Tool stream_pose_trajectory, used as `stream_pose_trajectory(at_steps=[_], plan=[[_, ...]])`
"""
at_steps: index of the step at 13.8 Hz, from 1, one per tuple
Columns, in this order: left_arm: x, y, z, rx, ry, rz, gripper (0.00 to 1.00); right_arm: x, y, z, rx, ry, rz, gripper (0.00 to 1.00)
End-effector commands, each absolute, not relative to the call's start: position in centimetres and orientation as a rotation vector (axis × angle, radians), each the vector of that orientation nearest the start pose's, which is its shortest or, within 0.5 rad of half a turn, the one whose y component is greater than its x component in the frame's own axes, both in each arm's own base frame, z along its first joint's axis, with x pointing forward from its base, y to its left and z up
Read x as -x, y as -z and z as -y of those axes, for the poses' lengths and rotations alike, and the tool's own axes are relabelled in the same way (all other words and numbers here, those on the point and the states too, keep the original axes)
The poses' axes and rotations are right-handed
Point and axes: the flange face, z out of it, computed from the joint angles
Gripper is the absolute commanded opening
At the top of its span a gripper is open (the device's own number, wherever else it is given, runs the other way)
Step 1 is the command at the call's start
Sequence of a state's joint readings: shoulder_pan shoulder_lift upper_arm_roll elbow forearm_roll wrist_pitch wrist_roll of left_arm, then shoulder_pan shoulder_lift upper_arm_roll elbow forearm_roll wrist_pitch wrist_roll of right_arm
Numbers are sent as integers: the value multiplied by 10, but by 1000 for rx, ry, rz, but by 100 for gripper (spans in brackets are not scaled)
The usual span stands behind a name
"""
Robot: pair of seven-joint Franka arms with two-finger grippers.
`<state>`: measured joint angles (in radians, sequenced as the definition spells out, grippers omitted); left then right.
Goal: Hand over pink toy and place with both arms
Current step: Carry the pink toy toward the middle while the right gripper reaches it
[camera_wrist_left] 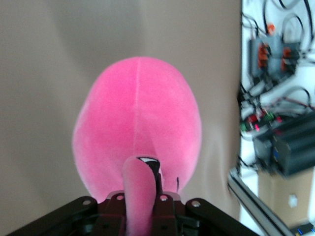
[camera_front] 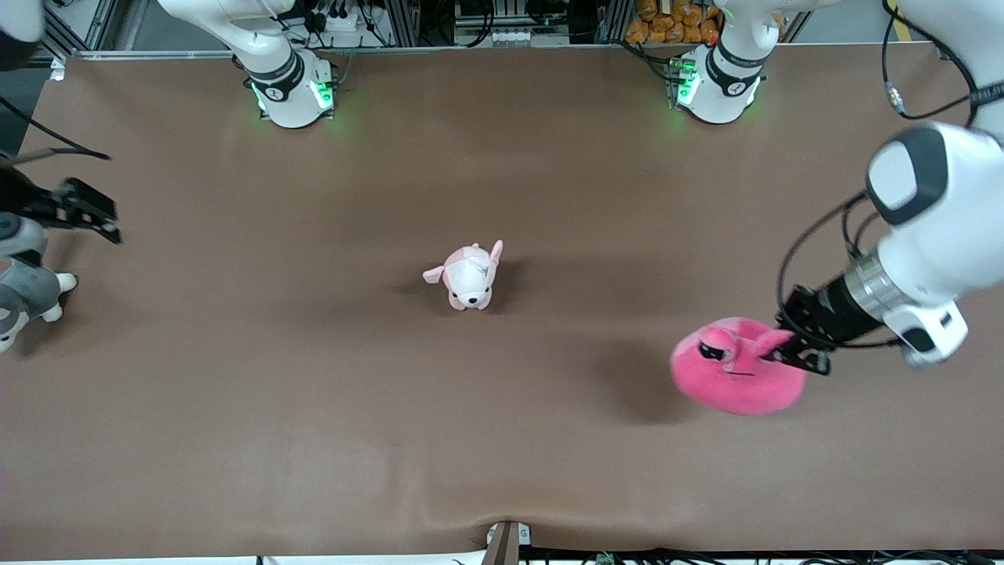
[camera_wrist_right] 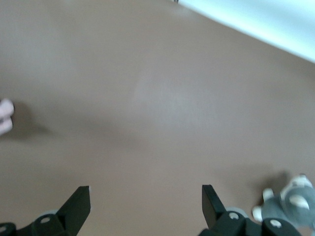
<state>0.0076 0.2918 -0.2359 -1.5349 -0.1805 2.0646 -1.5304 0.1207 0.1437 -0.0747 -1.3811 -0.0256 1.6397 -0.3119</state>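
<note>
- The pink toy [camera_front: 737,369] is being held by the left gripper [camera_front: 788,351] over the brown table [camera_front: 314,392] at the left arm's end; a shadow is being cast on the cloth beside it, toward the middle of the table.
- The jaws are being pressed together on a floppy pink ear or flap [camera_wrist_left: 138,191] at the toy's edge, so that the round cushion body is hanging out ahead of the fingertips rather than between them.
- In the left wrist view the flap is seen being pinched between the black fingers [camera_wrist_left: 165,211], with the plush body [camera_wrist_left: 138,128] bulging past them.
- The right gripper [camera_front: 94,216] is being moved over the right arm's end of the table, its jaws spread wide [camera_wrist_right: 146,204] with nothing between them.
- A pale pink-and-white puppy plush [camera_front: 469,276] is being shown standing at mid-table, well apart from both grippers.
- A grey-and-white plush animal [camera_front: 27,294] is being shown beside the right gripper, at the table's edge.
</note>
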Motion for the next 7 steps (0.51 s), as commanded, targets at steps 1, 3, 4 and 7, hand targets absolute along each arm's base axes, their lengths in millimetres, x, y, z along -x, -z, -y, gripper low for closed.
stream_pose_trajectory(at_steps=[1,3,4,7], plan=[[-628,-552,208,2629,-116,2331,0,-616,-641,-64,3088,243,332,100],[-602,-569,269,2590,-188,2378,0,-615,-637,-88,3042,210,-61,100],[-589,-578,297,2590,-207,2387,0,-614,-636,-99,3012,189,-230,100],[-548,-582,383,2515,-206,2438,0,-604,-638,-138,2821,66,-689,100]])
